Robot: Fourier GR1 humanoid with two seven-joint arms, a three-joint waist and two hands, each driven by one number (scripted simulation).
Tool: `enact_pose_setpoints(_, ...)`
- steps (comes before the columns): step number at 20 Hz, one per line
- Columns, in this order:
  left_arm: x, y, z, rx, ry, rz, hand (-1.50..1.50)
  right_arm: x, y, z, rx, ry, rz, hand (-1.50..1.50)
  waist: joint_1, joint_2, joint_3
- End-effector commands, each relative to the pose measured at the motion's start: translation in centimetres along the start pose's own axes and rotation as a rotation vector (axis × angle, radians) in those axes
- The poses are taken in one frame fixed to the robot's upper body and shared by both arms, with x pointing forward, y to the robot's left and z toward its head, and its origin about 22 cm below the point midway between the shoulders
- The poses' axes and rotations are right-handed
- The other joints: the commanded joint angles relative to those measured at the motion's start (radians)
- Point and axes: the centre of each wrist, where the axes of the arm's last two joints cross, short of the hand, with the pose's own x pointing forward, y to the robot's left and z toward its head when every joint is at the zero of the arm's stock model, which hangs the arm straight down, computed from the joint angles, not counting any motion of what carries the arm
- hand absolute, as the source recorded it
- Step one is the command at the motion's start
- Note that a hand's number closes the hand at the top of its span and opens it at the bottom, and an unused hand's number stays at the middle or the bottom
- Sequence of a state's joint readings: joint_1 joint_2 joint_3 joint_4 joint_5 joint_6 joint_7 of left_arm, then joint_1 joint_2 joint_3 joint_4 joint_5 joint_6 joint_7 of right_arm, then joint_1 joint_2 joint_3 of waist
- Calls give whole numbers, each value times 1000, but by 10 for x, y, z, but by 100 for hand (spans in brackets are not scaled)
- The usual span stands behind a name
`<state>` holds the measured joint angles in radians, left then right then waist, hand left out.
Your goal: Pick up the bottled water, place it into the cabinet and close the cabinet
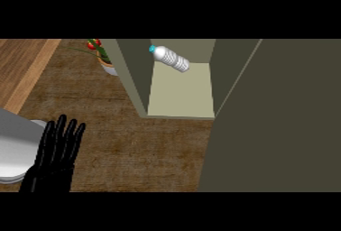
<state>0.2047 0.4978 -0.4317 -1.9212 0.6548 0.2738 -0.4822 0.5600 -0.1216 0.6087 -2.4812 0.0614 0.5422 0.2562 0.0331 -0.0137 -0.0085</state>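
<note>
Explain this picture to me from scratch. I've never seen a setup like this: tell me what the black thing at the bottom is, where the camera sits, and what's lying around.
There is one picture, taken from the robot's head and looking steeply down at a brown kitchen counter.

The black shape at the lower left is the robot's left hand. Its fingers are straight and point up; it is resting and holds nothing. The right hand is not in the picture.

The pale box in the middle is an open cabinet. The big dark panel on the right looks like its door, swung open. Inside, near the back, a bottled water with a blue cap lies tilted. Nothing holds it.

Behind the cabinet's left wall, a potted plant with red bits peeks out. At the far left, a rounded grey object shows partly; I cannot tell what it is.
</note>
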Motion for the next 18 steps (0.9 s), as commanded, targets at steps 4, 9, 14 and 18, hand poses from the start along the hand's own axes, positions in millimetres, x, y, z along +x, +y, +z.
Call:
enact_pose_setpoints(4, 12, 19, 2, -3, -8, -14, -150, 28, 19, -38, 44, -130, 125, 150, 4, 4, -3)
enact_pose_setpoints(9, 18, 26, 4, -14, 0, 5, -150, 25, 21, -57, 56, -121, 145, 150, 7, 8, -3)
enact_pose_setpoints(14, 22, 29, 9, -18, 7, 13, -150, 24, 18, -68, 74, -113, 178, 150, 23, 7, -5)
enact_pose_setpoints(18, 26, 37, 8, -23, -5, 9, -150, 25, 19, -73, 105, -104, 185, 150, 24, 11, -6)
